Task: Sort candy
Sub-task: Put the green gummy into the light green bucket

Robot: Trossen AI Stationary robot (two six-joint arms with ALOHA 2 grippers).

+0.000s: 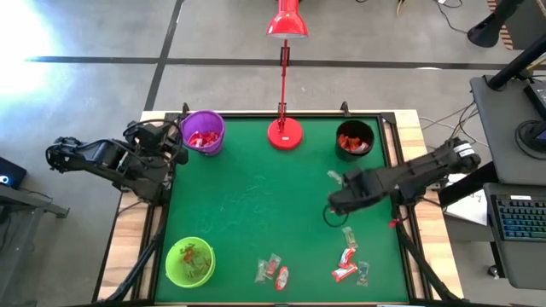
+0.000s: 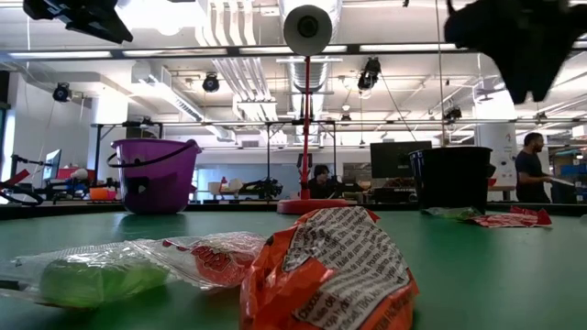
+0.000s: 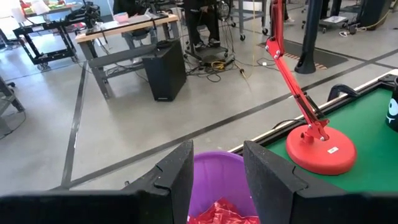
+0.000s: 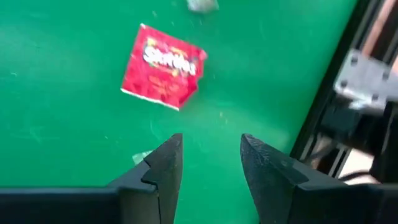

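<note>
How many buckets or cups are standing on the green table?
3. A purple bucket at the far left corner, a black bucket at the far right, right of the red lamp base, and a green cup at the near left corner. None seem hidden.

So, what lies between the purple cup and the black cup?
In the high view, the red lamp base stands between the purple cup and the black cup.

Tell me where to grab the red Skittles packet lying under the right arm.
Come straight down on the red Skittles packet with the right hand, open and empty above it. It lies flat on the green table, so pinch across its narrower width at mid-body; bare mat borders both sides, leaving the fingers room.
</note>
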